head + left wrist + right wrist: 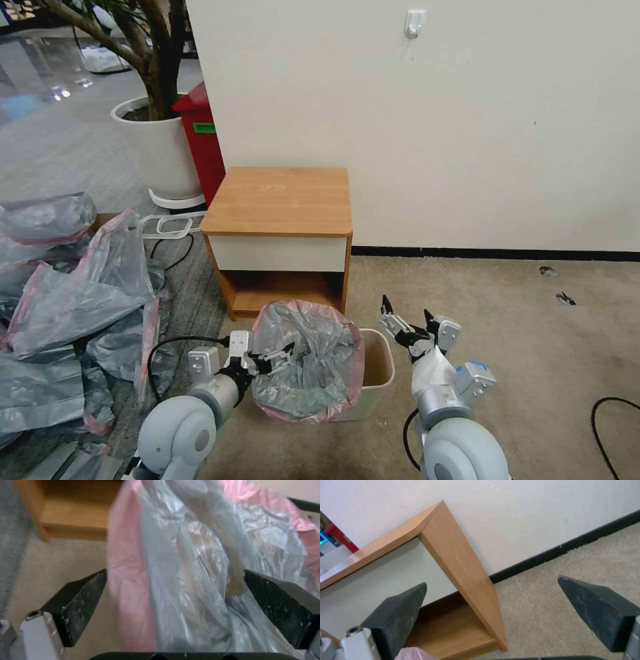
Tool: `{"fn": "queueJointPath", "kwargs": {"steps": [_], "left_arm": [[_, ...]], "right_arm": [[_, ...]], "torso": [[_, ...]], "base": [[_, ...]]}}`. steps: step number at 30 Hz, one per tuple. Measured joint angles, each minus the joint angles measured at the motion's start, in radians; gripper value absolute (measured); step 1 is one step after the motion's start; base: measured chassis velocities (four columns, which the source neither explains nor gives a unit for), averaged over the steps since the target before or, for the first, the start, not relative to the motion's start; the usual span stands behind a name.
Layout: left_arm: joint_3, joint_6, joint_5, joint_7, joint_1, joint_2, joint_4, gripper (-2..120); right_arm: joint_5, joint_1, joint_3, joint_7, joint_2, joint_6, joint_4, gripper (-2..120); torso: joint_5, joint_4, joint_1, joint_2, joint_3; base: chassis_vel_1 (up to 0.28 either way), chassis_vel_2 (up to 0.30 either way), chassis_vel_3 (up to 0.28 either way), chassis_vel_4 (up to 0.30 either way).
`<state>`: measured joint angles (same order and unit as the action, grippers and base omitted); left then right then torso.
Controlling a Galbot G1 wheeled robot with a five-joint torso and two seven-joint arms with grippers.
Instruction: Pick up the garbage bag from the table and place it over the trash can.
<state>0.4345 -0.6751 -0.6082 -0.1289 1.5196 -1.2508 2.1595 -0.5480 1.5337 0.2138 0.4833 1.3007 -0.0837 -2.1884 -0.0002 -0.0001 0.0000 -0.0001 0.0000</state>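
The bag point(308, 363) is already off the bench point(280, 200) and draped over the bin point(377, 365), its pink rim bulging up just ahead of the left pincer point(279, 360); the far side of the bin's rim, nearer the right pincer point(408, 319), looks still bare. By my reading the step in hand is seating the bag, and the next move calls for stretching the pink rim across to that uncovered edge. The left pincer stands wide apart, its fingers point(80, 602) on either side of the crinkled plastic without clamping it; whether they brush it I cannot tell. The right pincer hovers past the bin, spread wide and holding nothing, facing the bench's side panel
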Motion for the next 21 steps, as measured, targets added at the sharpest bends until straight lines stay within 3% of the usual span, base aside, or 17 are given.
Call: {"fn": "queueJointPath", "kwargs": {"steps": [5,10,14,21], "left_arm": [[0.047,0.019,-0.003,0.003,0.072,0.005,0.141,100],[0.052,0.014,-0.041,0.005,0.067,0.009,0.182,100],[0.012,-0.018,-0.109,0.012,0.007,0.024,0.092,100],[-0.022,-0.037,-0.132,0.042,-0.071,0.018,-0.035,97]], "right_arm": [[0.006,0.002,0.001,-0.001,0.005,0.001,0.005,100],[0.014,-0.003,-0.01,-0.001,0.011,0.001,0.009,100],[0.028,-0.004,-0.023,-0.003,0.017,0.002,0.008,100],[0.039,0.016,-0.018,-0.007,0.015,0.012,0.001,100]], "torso": [[0.0003,0.0003,0.0,0.0,0.0],[0.0004,0.0002,0.0,0.0,0.0],[0.0001,0.0001,0.0,0.0,0.0],[0.0,0.0001,0.0,0.0,0.0]], "base": [[0.0,0.0,0.0,0.0],[0.0,0.0,0.0,0.0],[0.0,0.0,0.0,0.0],[0.0,0.0,0.0,0.0]]}}
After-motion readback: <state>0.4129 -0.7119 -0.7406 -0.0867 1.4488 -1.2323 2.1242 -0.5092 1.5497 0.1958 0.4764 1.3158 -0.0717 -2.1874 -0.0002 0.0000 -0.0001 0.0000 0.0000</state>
